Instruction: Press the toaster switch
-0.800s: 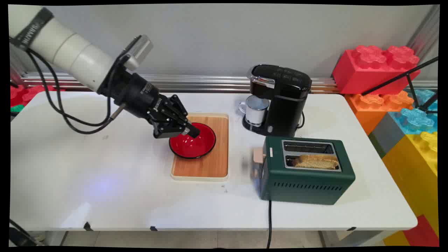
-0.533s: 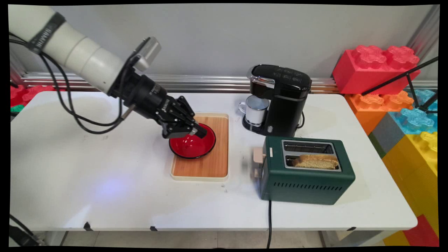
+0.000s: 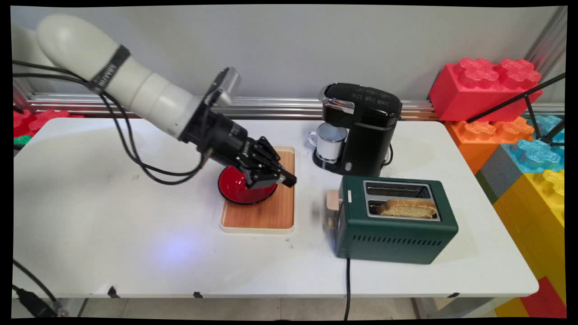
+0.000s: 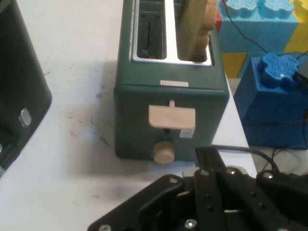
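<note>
My black gripper hangs shut and empty over the right rim of a red bowl, which sits on a wooden tray. It points right, toward a green toaster. The hand view looks straight at the toaster end-on, with its beige lever and a round knob below the lever. A slice of bread stands in one slot; in the main view the bread fills the near slot. The gripper shows only its folded linkage at the bottom edge.
A black coffee machine with a white mug under its spout stands behind the toaster; the coffee machine fills the hand view's left edge. Big toy blocks line the table's right side. The toaster's cable hangs over the front edge.
The arm has swung right: the gripper moved from the bowl's middle to its right rim, closer to the toaster. Nothing on the table has shifted.
</note>
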`<action>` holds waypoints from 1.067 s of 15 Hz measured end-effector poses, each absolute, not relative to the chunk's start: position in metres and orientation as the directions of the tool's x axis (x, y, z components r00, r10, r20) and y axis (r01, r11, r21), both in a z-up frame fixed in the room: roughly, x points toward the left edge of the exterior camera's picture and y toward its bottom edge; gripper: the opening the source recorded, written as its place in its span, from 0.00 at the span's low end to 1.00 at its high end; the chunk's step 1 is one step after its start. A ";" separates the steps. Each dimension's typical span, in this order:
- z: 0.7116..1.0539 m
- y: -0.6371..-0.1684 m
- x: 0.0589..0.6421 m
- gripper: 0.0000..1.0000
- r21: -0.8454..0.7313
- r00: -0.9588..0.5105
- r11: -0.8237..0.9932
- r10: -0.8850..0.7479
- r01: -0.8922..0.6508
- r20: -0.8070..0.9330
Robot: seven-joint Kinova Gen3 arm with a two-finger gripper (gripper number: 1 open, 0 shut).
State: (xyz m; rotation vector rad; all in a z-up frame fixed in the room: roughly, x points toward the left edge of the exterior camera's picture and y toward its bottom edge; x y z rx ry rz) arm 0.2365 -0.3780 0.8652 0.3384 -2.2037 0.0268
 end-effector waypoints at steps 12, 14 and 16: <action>0.824 -0.395 0.186 0.00 0.113 -0.521 0.957 -0.241 -0.267 0.819; 0.818 -0.397 0.180 0.00 0.109 -0.519 0.958 -0.237 -0.265 0.821; 0.813 -0.399 0.176 0.00 0.106 -0.517 0.958 -0.234 -0.265 0.824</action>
